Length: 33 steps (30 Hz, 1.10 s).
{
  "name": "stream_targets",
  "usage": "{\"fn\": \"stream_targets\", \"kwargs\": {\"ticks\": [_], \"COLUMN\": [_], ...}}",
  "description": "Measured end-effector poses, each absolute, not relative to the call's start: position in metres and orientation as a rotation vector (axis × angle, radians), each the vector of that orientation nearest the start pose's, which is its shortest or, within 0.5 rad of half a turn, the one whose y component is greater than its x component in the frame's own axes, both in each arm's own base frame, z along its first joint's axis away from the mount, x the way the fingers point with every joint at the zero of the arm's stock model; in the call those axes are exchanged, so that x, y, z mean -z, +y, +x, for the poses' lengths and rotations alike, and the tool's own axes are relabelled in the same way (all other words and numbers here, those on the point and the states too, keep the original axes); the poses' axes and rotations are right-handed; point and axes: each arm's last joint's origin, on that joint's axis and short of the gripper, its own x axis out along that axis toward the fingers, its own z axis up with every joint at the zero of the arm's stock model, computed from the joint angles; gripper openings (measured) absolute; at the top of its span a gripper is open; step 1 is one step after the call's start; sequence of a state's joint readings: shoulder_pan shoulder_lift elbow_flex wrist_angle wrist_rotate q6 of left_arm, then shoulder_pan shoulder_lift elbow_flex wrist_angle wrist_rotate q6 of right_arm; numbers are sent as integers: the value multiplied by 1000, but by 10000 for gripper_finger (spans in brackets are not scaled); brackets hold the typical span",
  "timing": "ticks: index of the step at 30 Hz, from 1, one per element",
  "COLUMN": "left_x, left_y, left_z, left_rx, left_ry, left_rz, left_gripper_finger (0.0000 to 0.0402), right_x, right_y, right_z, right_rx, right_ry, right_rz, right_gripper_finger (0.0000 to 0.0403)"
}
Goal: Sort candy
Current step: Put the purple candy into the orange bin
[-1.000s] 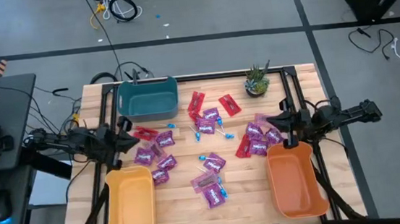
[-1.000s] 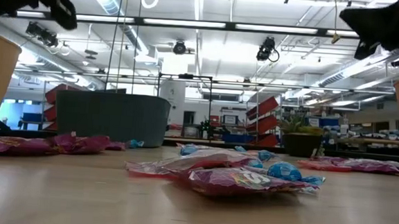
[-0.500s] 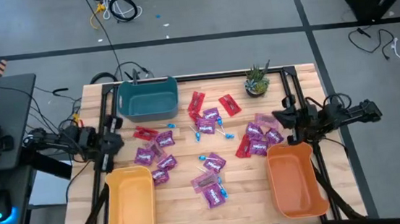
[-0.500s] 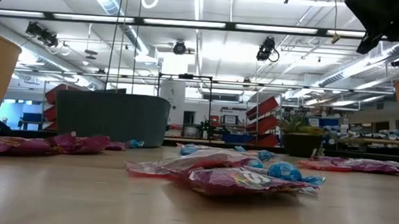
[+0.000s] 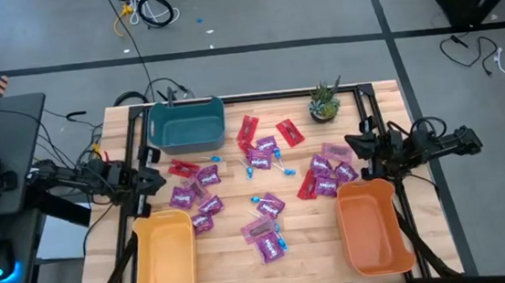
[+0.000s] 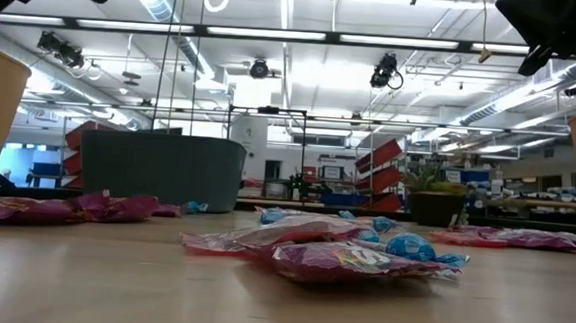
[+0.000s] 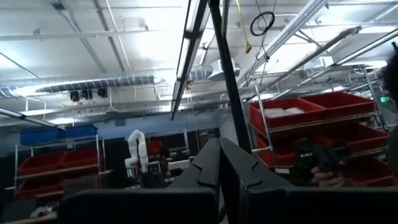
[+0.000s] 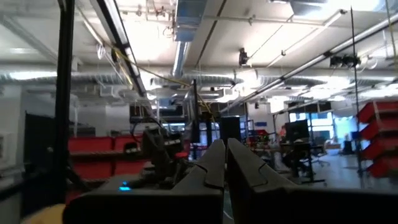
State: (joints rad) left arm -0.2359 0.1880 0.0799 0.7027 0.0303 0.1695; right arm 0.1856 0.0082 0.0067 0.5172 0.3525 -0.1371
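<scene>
Candy (image 5: pixel 263 188) scattered on table (image 5: pixel 308 247), left gripper (image 5: pixel 153 179) closed and empty beside teal bin (image 5: pixel 186 122), right gripper (image 5: pixel 355 144) closed and empty above orange bin (image 5: pixel 373 229)

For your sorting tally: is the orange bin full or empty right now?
Empty. In the high view the orange bin shows only its bare floor, while the candy lies scattered on the table.

1. Grey floor (image 5: pixel 318 53) crossed by dark tape lines, with loose cables (image 5: pixel 145 9).
2. Dark desk (image 5: pixel 0 136) left of the wooden worktop (image 5: pixel 226 263).
3. Ceiling strip lights (image 6: pixel 276 34) glow.
4. Red storage shelves (image 7: pixel 311 121) behind.
</scene>
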Motion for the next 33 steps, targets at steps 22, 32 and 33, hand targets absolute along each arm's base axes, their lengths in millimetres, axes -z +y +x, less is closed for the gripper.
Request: {"fn": "stream_targets", "kwargs": {"ticks": [22,32,33], "left_x": [-253,-254,-253], "left_y": [-27,-25,-24], "left_z": [103,103,104], "left_rx": [120,86,49], "left_ry": [-806,-802,-778], "left_rz": [98,67,54], "left_gripper_finger": [6,6,6], "right_x": [-264,-294,-296], "right_y": [7,8,8], "right_z": [83,114,118], "right_rx": [198,292,293], "right_ry": [-462,-334,-323], "right_rz": [-147,-183,-187], "right_gripper_finger": [4,5,5]}}
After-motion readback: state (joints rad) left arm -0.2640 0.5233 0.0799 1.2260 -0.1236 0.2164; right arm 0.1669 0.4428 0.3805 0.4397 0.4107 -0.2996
